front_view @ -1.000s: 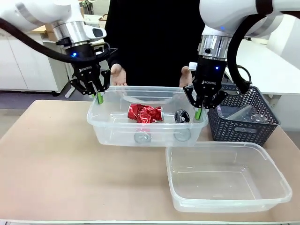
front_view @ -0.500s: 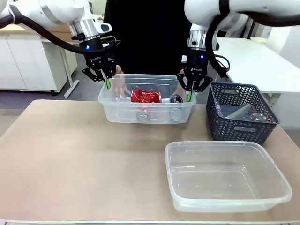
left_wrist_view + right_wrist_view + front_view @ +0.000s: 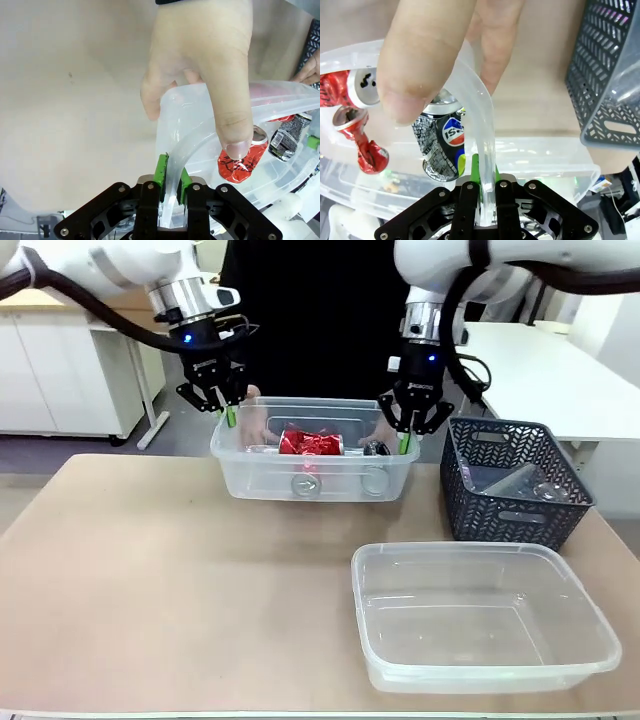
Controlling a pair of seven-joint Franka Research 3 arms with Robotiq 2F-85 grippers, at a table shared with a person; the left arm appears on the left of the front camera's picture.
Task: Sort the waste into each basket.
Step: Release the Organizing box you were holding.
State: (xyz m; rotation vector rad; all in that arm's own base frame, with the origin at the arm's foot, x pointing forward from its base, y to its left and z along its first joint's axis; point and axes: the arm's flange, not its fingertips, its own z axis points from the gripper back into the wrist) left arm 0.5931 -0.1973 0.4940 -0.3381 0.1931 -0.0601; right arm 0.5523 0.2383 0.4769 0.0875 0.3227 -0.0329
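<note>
A clear tub (image 3: pixel 312 480) sits at the far side of the table, holding crushed red cans (image 3: pixel 310 445) and a dark can (image 3: pixel 376 449). My left gripper (image 3: pixel 230 418) is shut on the tub's left rim and my right gripper (image 3: pixel 403 445) on its right rim. The left wrist view has my left gripper (image 3: pixel 170 167) pinching the rim (image 3: pixel 280 97), a person's hand (image 3: pixel 205 65) gripping the same corner, and a red can (image 3: pixel 240 160) inside. In the right wrist view my right gripper (image 3: pixel 482 165) clamps the rim (image 3: pixel 480 100) beside the person's thumb (image 3: pixel 420 55), above the dark can (image 3: pixel 445 145).
A second clear tub (image 3: pixel 485 615) lies at the near right with nothing in it. A dark lattice basket (image 3: pixel 515 485) with clear plastic bottles (image 3: pixel 525 482) stands right of the held tub, close to my right gripper. The table's left half is bare.
Both grippers have carried the tub away from the camera toward the person, whose hands now grip its far corners. Over the last half second it has stayed nearly still.
</note>
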